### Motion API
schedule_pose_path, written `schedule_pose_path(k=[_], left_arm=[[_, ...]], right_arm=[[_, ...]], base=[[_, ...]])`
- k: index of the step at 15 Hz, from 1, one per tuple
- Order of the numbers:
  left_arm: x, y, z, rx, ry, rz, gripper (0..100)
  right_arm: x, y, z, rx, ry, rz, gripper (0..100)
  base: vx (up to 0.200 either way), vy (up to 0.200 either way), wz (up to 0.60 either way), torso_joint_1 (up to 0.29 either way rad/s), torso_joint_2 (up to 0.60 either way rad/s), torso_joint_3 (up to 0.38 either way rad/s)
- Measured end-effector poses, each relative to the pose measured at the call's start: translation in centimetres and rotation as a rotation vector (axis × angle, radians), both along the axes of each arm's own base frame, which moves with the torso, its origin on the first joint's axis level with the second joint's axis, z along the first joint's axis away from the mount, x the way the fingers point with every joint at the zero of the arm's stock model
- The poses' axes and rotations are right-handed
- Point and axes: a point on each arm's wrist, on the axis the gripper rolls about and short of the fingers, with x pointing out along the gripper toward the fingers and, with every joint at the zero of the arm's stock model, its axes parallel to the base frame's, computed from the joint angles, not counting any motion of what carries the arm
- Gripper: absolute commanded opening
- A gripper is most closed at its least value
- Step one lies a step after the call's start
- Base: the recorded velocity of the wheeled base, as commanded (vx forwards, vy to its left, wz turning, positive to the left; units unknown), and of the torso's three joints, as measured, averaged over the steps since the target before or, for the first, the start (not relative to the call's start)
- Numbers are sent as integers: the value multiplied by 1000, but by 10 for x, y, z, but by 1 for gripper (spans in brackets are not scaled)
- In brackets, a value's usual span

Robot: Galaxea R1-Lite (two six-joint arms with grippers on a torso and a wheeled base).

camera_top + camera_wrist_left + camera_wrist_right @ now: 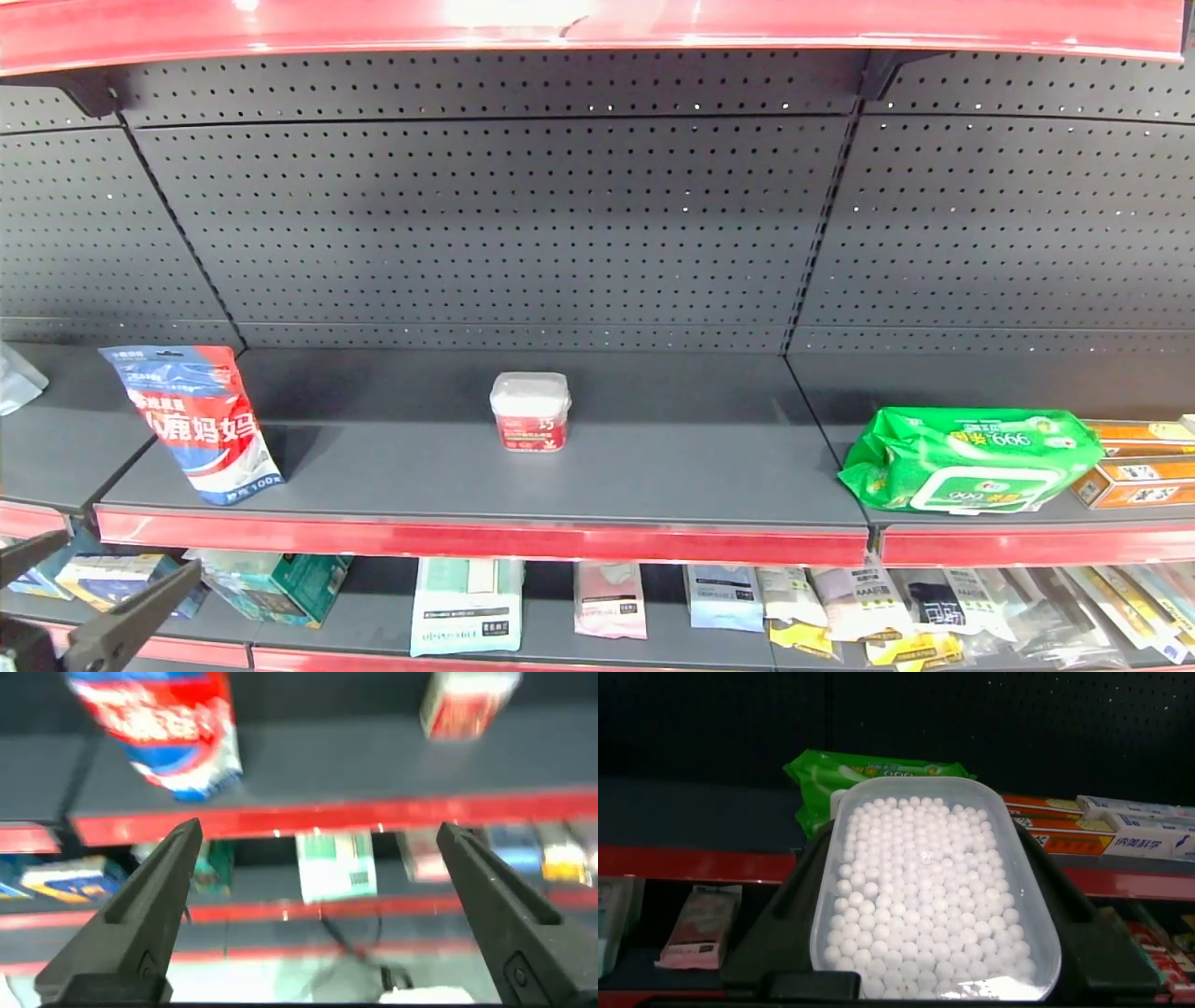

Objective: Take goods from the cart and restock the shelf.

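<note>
My right gripper [924, 835] is shut on a clear plastic tub [924, 896] full of small white beads, held in front of the shelf near the green wipes pack [868, 773]. On the grey shelf board [672, 457] stand a small matching tub with a red label [530, 411] in the middle and a blue-and-red pouch [201, 425] at the left. My left gripper [131, 553] is open and holds nothing, low at the left below that shelf. In the left wrist view, the left gripper [318, 831] faces the pouch [159, 728] and the small tub [462, 705].
A green wipes pack [971, 457] and orange boxes [1134, 462] lie on the shelf's right section. Red price strips [485, 539] edge the boards. The lower shelf holds several packets and boxes [467, 607]. Bare board lies on both sides of the small tub.
</note>
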Motion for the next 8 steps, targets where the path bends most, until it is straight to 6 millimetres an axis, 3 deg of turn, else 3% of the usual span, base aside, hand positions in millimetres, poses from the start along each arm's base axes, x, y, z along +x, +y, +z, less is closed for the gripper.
schedule_pose_path(k=[4,8], left_arm=[[72,-6,-2,42,50,-276,100],[149,-7,-15,38,-14,-417,100]], right_arm=[[2,0,2,-5,14,-1,0],[2,0,1,-30,23,-2,0]], base=[[0,0,0,0,0,0],[0,0,0,0,0,0]])
